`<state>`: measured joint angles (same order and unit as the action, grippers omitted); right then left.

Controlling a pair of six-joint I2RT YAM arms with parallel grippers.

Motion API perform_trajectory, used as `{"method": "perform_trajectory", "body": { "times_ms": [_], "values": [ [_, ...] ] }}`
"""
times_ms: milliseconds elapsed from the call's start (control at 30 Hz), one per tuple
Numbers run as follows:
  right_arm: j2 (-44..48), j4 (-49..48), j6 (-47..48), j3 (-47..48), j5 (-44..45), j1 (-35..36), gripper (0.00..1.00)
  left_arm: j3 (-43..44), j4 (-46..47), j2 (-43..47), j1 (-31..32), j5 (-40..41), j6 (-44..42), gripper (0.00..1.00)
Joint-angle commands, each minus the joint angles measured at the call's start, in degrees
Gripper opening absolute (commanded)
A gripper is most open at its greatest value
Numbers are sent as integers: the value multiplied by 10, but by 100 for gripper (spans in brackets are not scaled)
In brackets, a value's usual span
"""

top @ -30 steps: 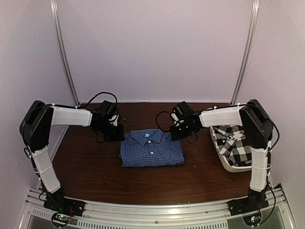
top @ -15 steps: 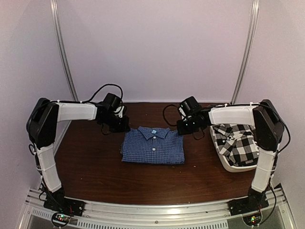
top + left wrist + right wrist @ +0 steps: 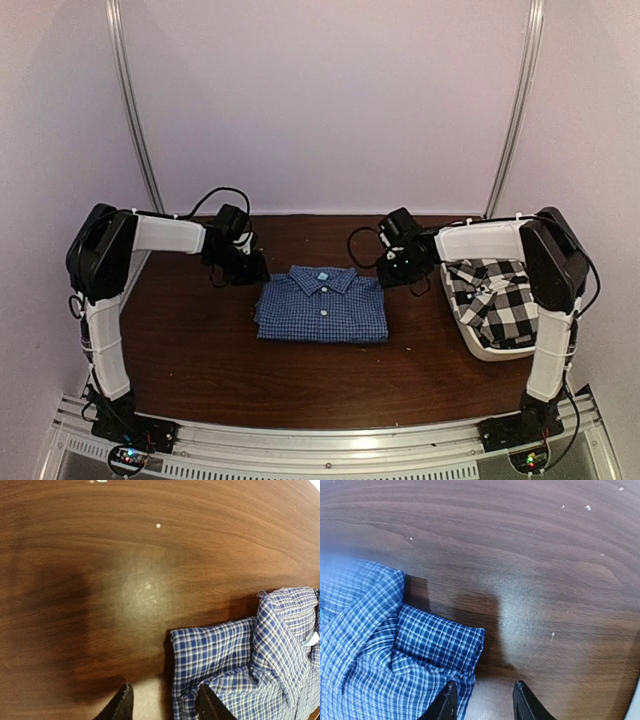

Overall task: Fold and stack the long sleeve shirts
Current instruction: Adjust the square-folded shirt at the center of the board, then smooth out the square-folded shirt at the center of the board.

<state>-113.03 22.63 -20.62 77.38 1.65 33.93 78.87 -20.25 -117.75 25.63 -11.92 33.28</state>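
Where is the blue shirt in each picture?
Top camera: the blue shirt lies folded in the middle of the table.
Left wrist camera: lower right.
Right wrist camera: lower left.
Shared landmark: the brown table under it shows in all three.

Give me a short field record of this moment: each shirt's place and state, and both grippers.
blue shirt: folded, collar at the far edge, flat on the table
black-and-white shirt: unfolded, bunched in the white tub on the right
left gripper: open, low at the blue shirt's far corner on its side
right gripper: open, low at the other far corner, bare wood between its fingers
stack: not yet begun
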Motion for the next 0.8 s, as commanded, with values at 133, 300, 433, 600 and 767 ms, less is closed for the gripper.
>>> {"method": "perform_trajectory", "body": {
  "times_ms": [133,300,433,600,767],
  "values": [
    [72,27,-1,15,41,71,48,-85,12,120,-18,-58,0,57],
    [42,-1,-19,13,0,102,50,-142,33,149,-13,-108,12,61],
    [22,-10,-31,-4,-9,109,50,-164,39,149,-4,-126,12,63],
    [34,-36,-47,-58,-15,108,50,-186,40,148,8,-120,18,62],
    [42,-53,-57,-90,-31,109,50,-189,41,132,25,-111,23,58]
  ]
}}
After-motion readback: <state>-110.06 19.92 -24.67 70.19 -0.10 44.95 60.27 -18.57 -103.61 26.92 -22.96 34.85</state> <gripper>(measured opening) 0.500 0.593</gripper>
